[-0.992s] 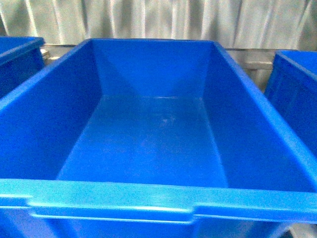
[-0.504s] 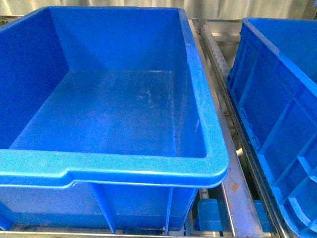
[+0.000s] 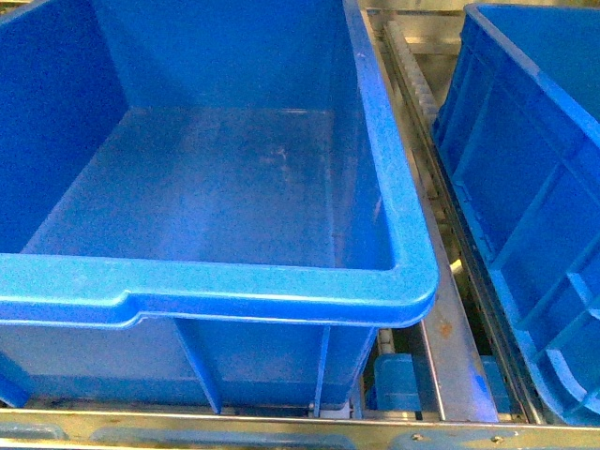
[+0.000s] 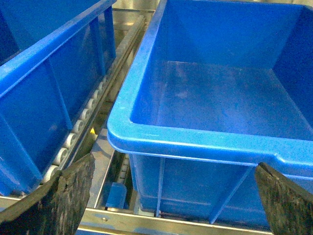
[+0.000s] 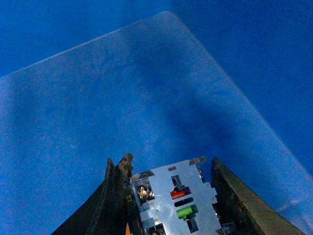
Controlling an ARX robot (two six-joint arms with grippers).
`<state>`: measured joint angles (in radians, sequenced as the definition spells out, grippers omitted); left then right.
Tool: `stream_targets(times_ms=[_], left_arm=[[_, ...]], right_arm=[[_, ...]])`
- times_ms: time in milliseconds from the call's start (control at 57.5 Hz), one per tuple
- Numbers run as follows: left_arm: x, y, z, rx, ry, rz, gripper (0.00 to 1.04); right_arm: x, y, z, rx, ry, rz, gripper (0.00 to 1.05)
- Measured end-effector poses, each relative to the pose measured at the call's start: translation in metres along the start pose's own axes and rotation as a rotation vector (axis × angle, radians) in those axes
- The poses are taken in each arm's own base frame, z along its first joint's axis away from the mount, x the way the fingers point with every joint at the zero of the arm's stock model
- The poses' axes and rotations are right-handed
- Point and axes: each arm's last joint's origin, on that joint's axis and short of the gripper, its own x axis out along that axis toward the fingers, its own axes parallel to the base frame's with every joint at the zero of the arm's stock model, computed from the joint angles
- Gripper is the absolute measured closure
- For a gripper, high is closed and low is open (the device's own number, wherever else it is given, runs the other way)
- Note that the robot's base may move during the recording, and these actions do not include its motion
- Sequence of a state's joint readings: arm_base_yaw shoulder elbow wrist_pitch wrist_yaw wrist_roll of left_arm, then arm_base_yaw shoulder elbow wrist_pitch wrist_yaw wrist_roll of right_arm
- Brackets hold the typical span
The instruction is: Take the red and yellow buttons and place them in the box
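Observation:
In the right wrist view my right gripper is shut on the yellow button. Only the button's pale blocky body with small red and green marks and a sliver of yellow cap shows between the dark fingers. It hangs over the bare blue floor of a box. In the left wrist view my left gripper is open and empty, its dark pads spread wide in front of the blue box. The front view shows the same box with nothing in it. No red button is in view, and neither arm shows in the front view.
A second blue box stands to the right in the front view. Another blue box lies beside the main one in the left wrist view. Metal roller rails run between the boxes, and a metal frame bar crosses the near edge.
The front view has swung to the right and dipped: the box shifted left in the picture, and the right-hand box, rails and frame bar came into view.

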<state>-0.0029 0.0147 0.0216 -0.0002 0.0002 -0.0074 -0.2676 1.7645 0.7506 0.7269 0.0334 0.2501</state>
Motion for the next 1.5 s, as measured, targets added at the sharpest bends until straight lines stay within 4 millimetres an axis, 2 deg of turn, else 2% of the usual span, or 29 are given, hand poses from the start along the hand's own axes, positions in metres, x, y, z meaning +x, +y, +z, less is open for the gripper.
stream_targets(times_ms=[70,122,331,504,731,870,1096,1166,1270,1357,1392,1496], left_arm=[[0.000,0.000,0.000,0.000,0.000,0.000,0.08],[0.000,0.000,0.000,0.000,0.000,0.000,0.08],[0.000,0.000,0.000,0.000,0.000,0.000,0.08],[0.000,0.000,0.000,0.000,0.000,0.000,0.08],[0.000,0.000,0.000,0.000,0.000,0.000,0.08],[0.000,0.000,0.000,0.000,0.000,0.000,0.08],[0.000,0.000,0.000,0.000,0.000,0.000,0.08],[0.000,0.000,0.000,0.000,0.000,0.000,0.08],[0.000,0.000,0.000,0.000,0.000,0.000,0.08],[0.000,0.000,0.000,0.000,0.000,0.000,0.08],[0.000,0.000,0.000,0.000,0.000,0.000,0.08],[0.000,0.000,0.000,0.000,0.000,0.000,0.08]], right_arm=[[0.001,0.001,-0.002,-0.014,0.000,0.018,0.65],[0.001,0.001,-0.001,-0.024,-0.010,0.021,0.56],[-0.007,0.002,0.006,-0.037,-0.048,0.041,0.28],[-0.025,0.005,0.025,-0.039,-0.089,0.076,0.05],[-0.064,0.005,0.055,-0.033,-0.172,0.105,0.06],[-0.091,0.004,0.054,-0.044,-0.191,0.143,0.06],[-0.138,-0.008,0.051,0.015,-0.217,0.187,0.06],[-0.163,-0.013,0.052,0.050,-0.247,0.215,0.06],[-0.192,-0.014,0.046,-0.072,-0.209,0.313,0.20],[-0.220,-0.007,0.015,-0.196,-0.191,0.316,0.41],[-0.227,-0.005,0.002,-0.221,-0.200,0.315,0.49],[-0.235,0.001,-0.011,-0.257,-0.244,0.325,0.74]])
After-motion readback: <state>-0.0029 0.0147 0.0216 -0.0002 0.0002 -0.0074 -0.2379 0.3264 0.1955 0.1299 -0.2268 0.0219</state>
